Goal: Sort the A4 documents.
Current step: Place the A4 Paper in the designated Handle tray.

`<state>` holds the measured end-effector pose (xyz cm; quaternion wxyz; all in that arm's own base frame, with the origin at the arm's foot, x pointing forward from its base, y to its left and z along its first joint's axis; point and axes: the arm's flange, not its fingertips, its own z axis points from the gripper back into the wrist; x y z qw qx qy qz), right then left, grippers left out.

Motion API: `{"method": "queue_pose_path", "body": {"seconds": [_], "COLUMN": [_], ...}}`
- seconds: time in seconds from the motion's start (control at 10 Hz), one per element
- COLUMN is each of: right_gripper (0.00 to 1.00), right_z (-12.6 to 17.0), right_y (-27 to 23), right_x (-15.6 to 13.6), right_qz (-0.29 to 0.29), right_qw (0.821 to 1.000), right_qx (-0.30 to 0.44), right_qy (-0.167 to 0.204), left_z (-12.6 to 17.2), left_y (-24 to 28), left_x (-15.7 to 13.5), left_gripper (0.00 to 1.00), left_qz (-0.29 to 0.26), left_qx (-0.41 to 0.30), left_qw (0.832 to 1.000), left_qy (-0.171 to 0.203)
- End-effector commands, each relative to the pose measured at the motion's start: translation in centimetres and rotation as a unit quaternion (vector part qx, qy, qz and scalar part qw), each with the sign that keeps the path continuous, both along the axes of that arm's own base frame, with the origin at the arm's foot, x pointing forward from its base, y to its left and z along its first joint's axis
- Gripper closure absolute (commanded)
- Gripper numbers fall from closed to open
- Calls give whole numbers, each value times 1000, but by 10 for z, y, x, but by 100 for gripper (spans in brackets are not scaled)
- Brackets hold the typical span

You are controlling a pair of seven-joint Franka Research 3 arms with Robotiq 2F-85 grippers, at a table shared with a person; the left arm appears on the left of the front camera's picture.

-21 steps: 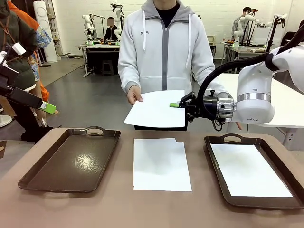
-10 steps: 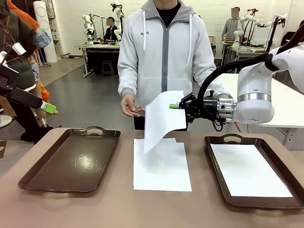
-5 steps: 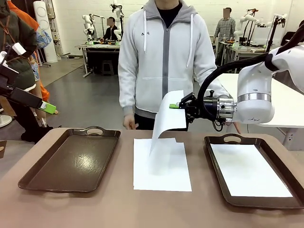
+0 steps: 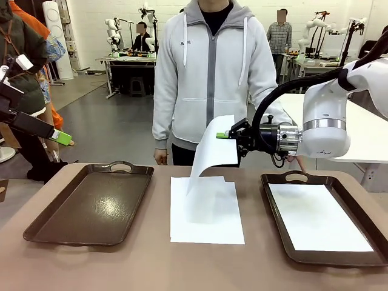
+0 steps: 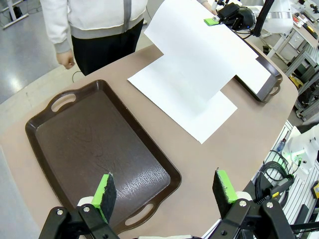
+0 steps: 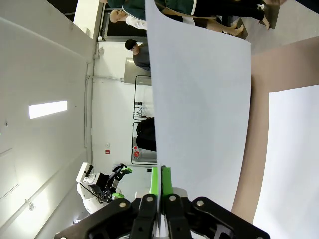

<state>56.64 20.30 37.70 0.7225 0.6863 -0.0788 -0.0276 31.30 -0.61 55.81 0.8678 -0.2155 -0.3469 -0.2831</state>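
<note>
**Trays and A4 sheets, left to right**

Left gripper (image 5: 167, 189): pads apart, over left tray (image 4: 91, 203), which is dark brown, glossy and handled. Centre: flat white stack (image 4: 206, 212) on tabletop (image 4: 151, 267). Above it, thin curled sheet (image 4: 213, 151) hangs clamped in right gripper (image 4: 223, 134). Right tray (image 4: 339, 259): one flat sheet (image 4: 318, 218).

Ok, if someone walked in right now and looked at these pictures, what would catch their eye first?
The white sheet dangling in mid-air over the middle of the table, pinched at one edge by the right gripper, with the person standing just behind it. Next, the two brown trays flanking a pile of sheets: the left tray dark and glossy, the right tray holding a flat sheet.
</note>
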Motion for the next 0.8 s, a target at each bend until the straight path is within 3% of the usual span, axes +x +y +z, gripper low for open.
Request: {"method": "queue_pose_path", "body": {"seconds": [0.0,0.1,0.4,0.7], "right_gripper": [99,99,99,99], "right_z": [4,10,36,53], "right_y": [-8,-31,-118,-198], "right_x": [-27,-49,-73,-76], "right_qz": [25,36,14,-6], "right_qw": [998,994,988,986], "right_qx": [6,-66,-124,-162], "right_qy": [-61,-80,-90,-48], "left_z": [0,0,0,0], "left_y": [1,1,1,1], "left_x": [0,0,0,0], "left_gripper": [0,0,0,0], "left_qz": [-5,-5,-5,-5], "left_qx": [-4,-4,-4,-4], "left_qw": [1000,1000,1000,1000], "left_qy": [-1,-1,-1,-1]}}
